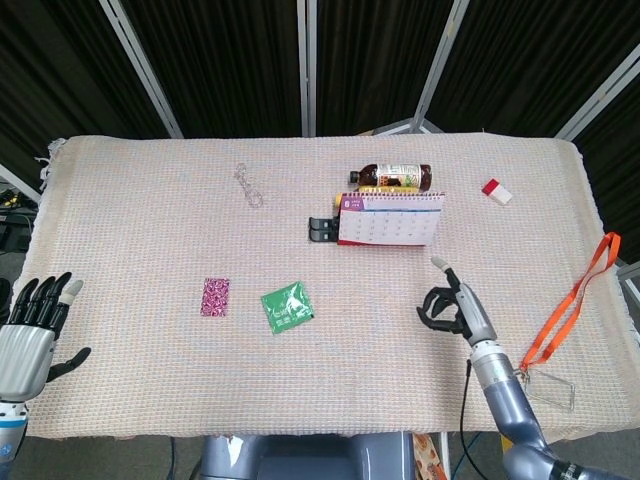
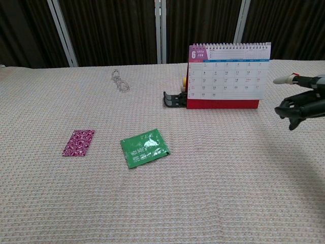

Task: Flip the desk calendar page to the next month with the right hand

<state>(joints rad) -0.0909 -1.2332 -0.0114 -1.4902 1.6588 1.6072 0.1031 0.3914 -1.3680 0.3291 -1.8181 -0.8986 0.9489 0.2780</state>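
The desk calendar stands upright at the middle back of the table, its June page facing me on a red base. My right hand hovers over the cloth in front of and a little to the right of the calendar, apart from it. In the chest view the right hand shows at the right edge, one finger stretched out and the others bent, holding nothing. My left hand stays at the near left edge with its fingers spread and empty.
A bottle lies behind the calendar and a black clip sits at its left. A key chain, purple packet and green packet lie to the left. A red-white eraser and orange lanyard lie right.
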